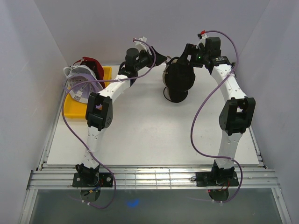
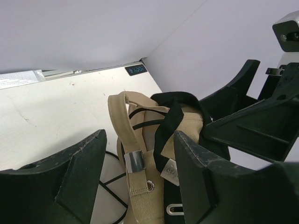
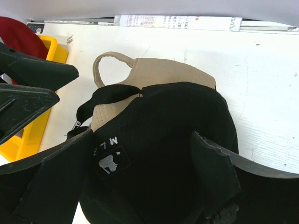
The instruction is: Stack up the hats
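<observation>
Top view: the black hat (image 1: 177, 83) is held up above the counter (image 1: 149, 135), well right of the yellow tray (image 1: 74, 108). The right gripper (image 1: 186, 58) is right at its far end, and the other arm reaches in from the tray side.

Left wrist view: the left gripper (image 2: 140, 140) gapes open, with the strap of a tan hat (image 2: 124, 121) loose between its fingers.

Right wrist view: wide jaws straddle the black crown, which covers the tan hat. Whether they pinch it, I cannot tell. The right arm seems better placed.
</observation>
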Robot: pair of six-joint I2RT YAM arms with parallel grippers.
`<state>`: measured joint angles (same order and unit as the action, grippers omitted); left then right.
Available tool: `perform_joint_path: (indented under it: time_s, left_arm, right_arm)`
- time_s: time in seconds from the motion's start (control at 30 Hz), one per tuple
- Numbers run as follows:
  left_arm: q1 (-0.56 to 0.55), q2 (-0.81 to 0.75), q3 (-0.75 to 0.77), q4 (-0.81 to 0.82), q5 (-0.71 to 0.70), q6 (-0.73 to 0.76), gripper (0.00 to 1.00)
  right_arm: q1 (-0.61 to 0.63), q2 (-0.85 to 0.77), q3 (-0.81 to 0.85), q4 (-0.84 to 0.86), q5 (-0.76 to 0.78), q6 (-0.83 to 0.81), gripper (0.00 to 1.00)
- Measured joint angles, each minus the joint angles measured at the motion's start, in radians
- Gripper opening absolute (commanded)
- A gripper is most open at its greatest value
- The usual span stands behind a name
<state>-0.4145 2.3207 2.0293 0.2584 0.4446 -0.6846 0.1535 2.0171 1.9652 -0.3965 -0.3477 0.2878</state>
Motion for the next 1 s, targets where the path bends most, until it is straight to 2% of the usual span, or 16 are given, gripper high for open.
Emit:
perform_joint_path:
  time_s: [0.5,0.77,1.0]
  left_arm:
    - [-0.035,0.000,0.002,-0.005,0.035,0.031,0.61]
    - [-0.043,0.000,-0.002,-0.015,0.035,0.041,0.49]
    - [-0.043,0.002,-0.001,-0.053,0.026,0.053,0.31]
  right_arm:
    - [0.013,0.000,0.000,0.000,0.009,-0.023,0.88]
    - [0.018,0.000,0.003,-0.005,0.021,-0.024,0.88]
    - [0.021,0.000,0.007,-0.013,0.031,-0.024,0.88]
